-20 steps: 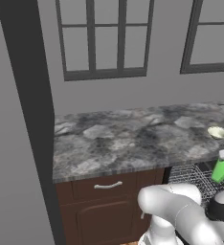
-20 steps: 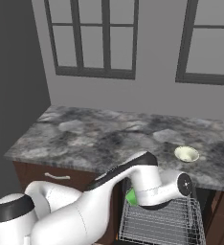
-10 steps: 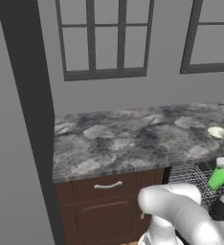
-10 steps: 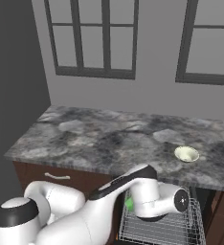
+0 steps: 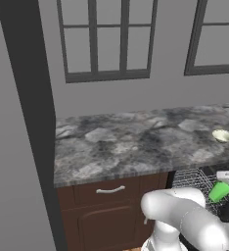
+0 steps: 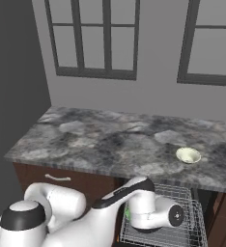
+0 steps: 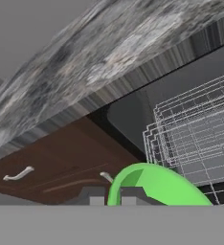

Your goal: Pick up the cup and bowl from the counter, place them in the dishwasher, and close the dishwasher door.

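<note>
The green cup (image 5: 218,191) hangs tilted over the dishwasher's pulled-out wire rack (image 5: 194,179), with my gripper (image 5: 226,181) shut on its rim. In the hand view the cup (image 7: 154,186) bulges up at the bottom, my gripper (image 7: 113,199) clamped over its wall, one fingertip (image 7: 96,199) outside and one inside. Behind it are the rack (image 7: 195,139) and the black dishwasher cavity (image 7: 130,119). The pale bowl (image 5: 222,136) sits on the mottled counter (image 5: 131,142) at the right; from the right base it shows as the bowl (image 6: 188,155) above the rack (image 6: 185,231). The dishwasher door is folded down open, partly in view beneath the rack.
Brown cabinets with a silver drawer handle (image 5: 110,189) stand left of the dishwasher. A dark wall (image 5: 23,98) bounds the counter's left end. Windows line the back wall. My white arm (image 6: 134,212) bends low across the rack's left side.
The arm has lowered, carrying the green cup down from counter-edge height toward the rack. The bowl has stayed put.
</note>
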